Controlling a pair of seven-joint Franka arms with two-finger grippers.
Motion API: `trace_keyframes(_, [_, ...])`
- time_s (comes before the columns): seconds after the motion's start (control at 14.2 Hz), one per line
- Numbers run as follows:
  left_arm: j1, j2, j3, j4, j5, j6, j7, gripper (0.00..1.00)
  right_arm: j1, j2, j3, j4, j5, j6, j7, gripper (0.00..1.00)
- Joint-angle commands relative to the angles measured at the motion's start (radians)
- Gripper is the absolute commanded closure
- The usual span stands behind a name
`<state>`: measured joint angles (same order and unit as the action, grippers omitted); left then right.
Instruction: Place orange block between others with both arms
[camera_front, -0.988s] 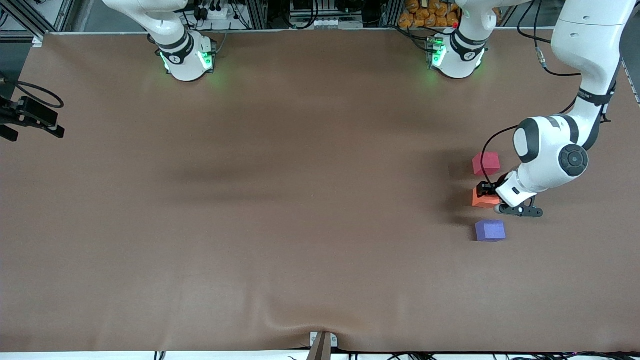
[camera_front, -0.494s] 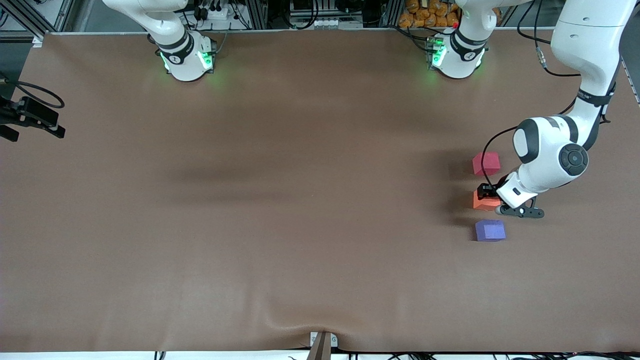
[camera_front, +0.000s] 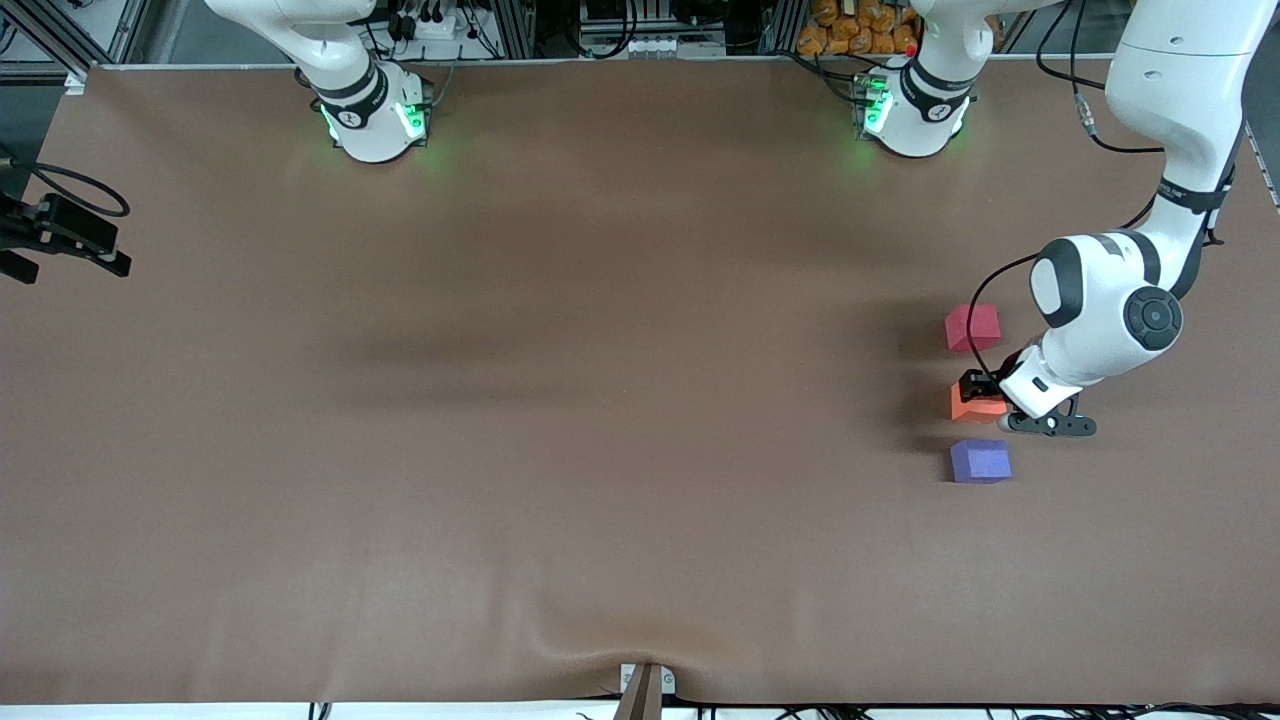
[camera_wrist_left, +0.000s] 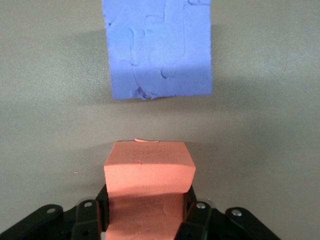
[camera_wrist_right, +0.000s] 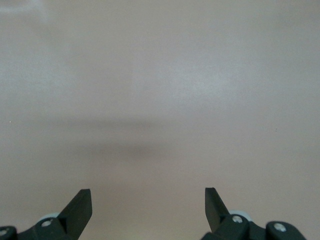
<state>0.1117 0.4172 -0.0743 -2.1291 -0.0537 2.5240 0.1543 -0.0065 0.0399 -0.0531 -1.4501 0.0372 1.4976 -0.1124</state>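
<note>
The small bright-orange foam cube (camera_front: 975, 403) sits between the other two cubes at the left arm's end of the brown desk (camera_front: 560, 400). The left claw (camera_front: 981, 392) is squeezed shut on it, one black finger (camera_wrist_left: 196, 215) on each side. In the left wrist view the orange cube (camera_wrist_left: 149, 187) fills the space between those fingers.

The pinkish-red foam cube (camera_front: 972, 327) is at about 12 o'clock from the orange cube, farther from the front camera. The purple-blue foam cube (camera_front: 980, 461) is at about 6 o'clock from it, nearer to the front camera. The three cubes make a short line, with small gaps between them. In the left wrist view the purple-blue cube (camera_wrist_left: 157, 49) lies just past the orange one, not touching it.

The right claw (camera_wrist_right: 148, 205) is wide open and holds nothing. It looks down on bare desk. The right arm waits at its own end of the desk.
</note>
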Motion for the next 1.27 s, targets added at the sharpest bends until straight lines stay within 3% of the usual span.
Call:
trace_keyframes(0.0, [0.013,0.008,-0.012,-0.005,0.014,0.022,-0.039,0.00,0.003,0.001,-0.002,0.004,0.003,0.003,-0.010,0.00])
trace_keyframes(0.35, [0.013,-0.027,-0.015,0.006,0.014,0.003,-0.073,0.00,0.003,0.001,-0.001,0.004,0.004,0.004,-0.010,0.00])
trace_keyframes(0.56, [0.013,-0.121,-0.018,0.055,0.014,-0.138,-0.064,0.00,0.003,0.003,-0.002,0.004,0.004,0.007,-0.010,0.00])
trace_keyframes(0.71, [0.006,-0.162,-0.018,0.173,0.014,-0.335,-0.068,0.00,0.002,0.003,-0.001,0.004,0.004,0.007,-0.010,0.00])
trace_keyframes(0.99, [0.002,-0.166,-0.050,0.530,0.017,-0.788,-0.064,0.00,0.006,0.003,-0.001,0.004,0.004,0.006,-0.010,0.00])
trace_keyframes(1.2, [0.006,-0.169,-0.053,0.719,0.040,-0.996,-0.053,0.00,0.011,0.005,-0.002,0.004,0.004,0.006,-0.010,0.00])
